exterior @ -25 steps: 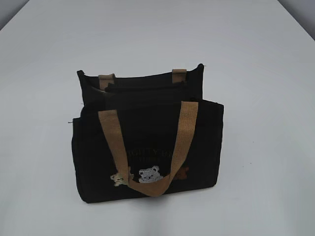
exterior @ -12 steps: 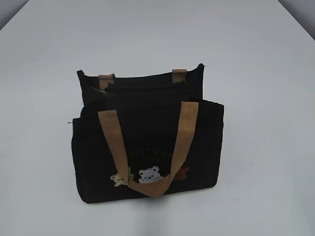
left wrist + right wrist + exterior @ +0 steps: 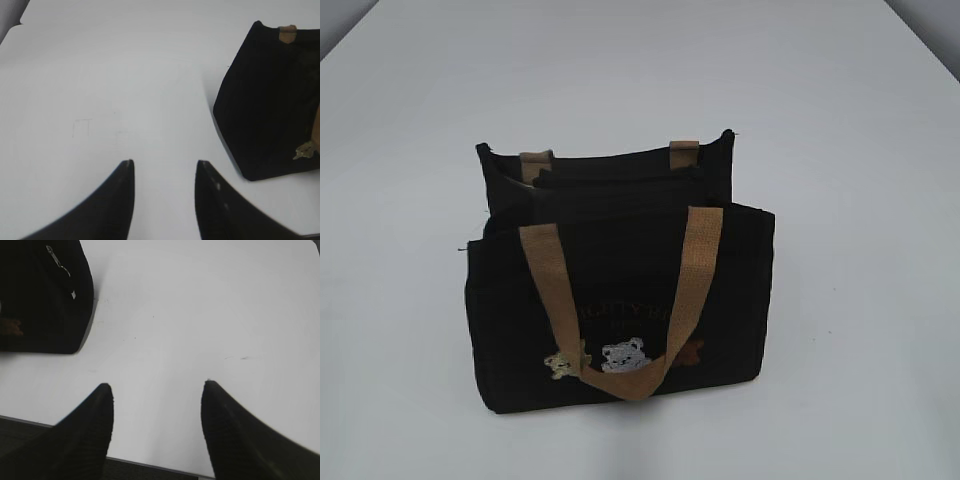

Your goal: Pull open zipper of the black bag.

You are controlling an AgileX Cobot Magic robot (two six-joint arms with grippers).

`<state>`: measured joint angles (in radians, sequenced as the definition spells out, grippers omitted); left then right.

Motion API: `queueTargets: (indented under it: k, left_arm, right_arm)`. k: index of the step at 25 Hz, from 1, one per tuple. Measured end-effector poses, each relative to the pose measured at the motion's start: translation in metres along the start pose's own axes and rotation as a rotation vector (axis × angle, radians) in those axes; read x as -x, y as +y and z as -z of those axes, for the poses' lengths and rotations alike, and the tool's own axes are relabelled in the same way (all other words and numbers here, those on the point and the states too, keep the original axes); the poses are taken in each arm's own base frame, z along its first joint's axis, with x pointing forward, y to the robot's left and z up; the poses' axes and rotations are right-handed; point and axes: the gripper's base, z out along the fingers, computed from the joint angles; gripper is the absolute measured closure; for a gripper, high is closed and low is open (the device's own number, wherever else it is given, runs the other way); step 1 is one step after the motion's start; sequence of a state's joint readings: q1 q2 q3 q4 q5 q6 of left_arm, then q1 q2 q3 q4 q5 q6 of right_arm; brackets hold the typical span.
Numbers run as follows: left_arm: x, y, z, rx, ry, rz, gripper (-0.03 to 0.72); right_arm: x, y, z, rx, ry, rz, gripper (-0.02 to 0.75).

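Observation:
The black bag stands upright in the middle of the white table, its tan handle hanging over the embroidered bears. The zipper runs along the top, and its silver pull hangs at the bag's end in the right wrist view. Neither gripper shows in the exterior view. My left gripper is open over bare table, with the bag off to its right. My right gripper is open too, and the bag lies to its upper left. Nothing is between either pair of fingers.
The white table spreads around the bag on all sides. Its near edge runs just under my right gripper, with a dark drop below. The far corners show at the top of the exterior view.

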<state>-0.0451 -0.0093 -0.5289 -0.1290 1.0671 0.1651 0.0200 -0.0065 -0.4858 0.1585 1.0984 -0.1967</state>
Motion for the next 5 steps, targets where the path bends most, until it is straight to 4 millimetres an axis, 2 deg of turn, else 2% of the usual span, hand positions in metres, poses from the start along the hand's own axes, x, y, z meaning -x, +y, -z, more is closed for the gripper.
queueTargets:
  k: [5]
  left_arm:
    - [0.0, 0.0, 0.0, 0.0, 0.0, 0.0, 0.396]
  right_arm:
    - [0.0, 0.0, 0.0, 0.0, 0.0, 0.0, 0.3]
